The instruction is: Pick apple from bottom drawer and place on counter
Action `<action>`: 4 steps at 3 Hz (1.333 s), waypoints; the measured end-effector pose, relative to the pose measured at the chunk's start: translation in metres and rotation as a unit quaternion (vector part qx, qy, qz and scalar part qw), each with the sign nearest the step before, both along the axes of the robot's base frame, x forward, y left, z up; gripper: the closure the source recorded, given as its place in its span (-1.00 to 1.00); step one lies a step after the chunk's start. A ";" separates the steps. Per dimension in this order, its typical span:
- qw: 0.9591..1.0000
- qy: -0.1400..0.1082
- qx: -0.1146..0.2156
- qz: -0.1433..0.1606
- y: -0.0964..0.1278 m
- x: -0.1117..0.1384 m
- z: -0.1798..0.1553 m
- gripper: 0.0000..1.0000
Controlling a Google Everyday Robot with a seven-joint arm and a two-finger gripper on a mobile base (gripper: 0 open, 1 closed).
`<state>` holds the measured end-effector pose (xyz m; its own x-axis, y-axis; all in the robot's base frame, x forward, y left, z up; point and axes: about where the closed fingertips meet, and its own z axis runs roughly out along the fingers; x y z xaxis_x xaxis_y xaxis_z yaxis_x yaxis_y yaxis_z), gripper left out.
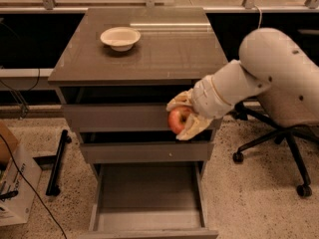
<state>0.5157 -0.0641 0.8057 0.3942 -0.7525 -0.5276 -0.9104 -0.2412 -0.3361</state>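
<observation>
A small round red apple with yellowish patches (177, 120) sits clamped between the two cream, padded-looking fingers (195, 127) of the gripper (179, 119), right of centre in the frame and in front of the upper drawer fronts. One finger curls over the fruit and the other under it, hiding its right side. The white, smooth-shelled arm runs off to the upper right.

The bottom drawer (149, 218), a flat-fronted grey-brown box, stands pulled open at the bottom centre, its front edge cut off by the frame. Above, the glossy grey-brown counter (169, 59) reflects a strip of light and carries a shallow white bowl (120, 38) in the upper left.

A black wheeled office chair (279, 141) is partly hidden behind the arm. A cardboard box (17, 183) is cropped at the lower left; any print on it cannot be read.
</observation>
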 end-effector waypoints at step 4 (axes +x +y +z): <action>0.996 -0.049 0.043 -0.054 0.050 0.146 0.108 1.00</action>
